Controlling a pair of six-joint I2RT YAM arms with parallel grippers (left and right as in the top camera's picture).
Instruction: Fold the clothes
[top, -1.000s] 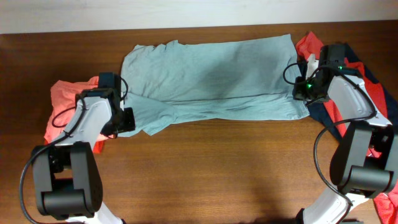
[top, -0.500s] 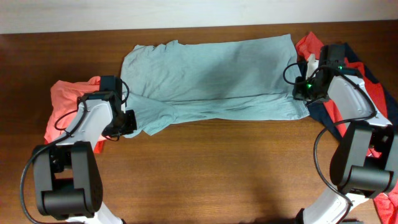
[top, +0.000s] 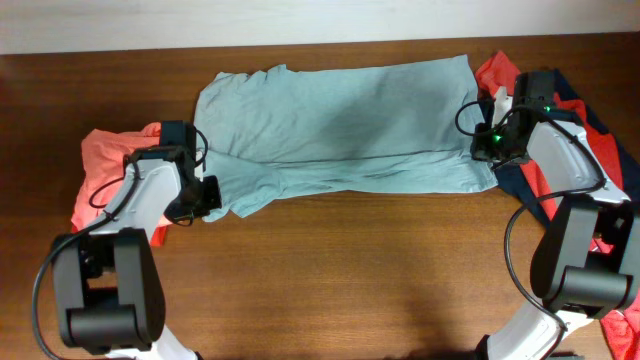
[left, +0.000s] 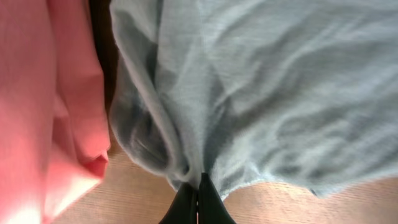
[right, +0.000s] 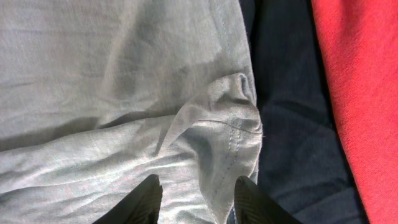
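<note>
Clamps the left claw (left: 198, 200) tight on a bunched edge of the plain pale grey-blue cotton T-shirt (top: 340, 130), spread across the brown wooden desk (top: 350, 270). Reaches in low, bent, beside a coral-orange shirt (top: 100, 165). Holds the right claw (right: 198, 193) apart over the T-shirt's right hem corner, by navy cloth (right: 286, 124).

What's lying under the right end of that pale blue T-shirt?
A navy shirt shows at the pale blue T-shirt's right edge, with a red shirt beyond it, on the wooden table. How far either reaches underneath is covered.
</note>
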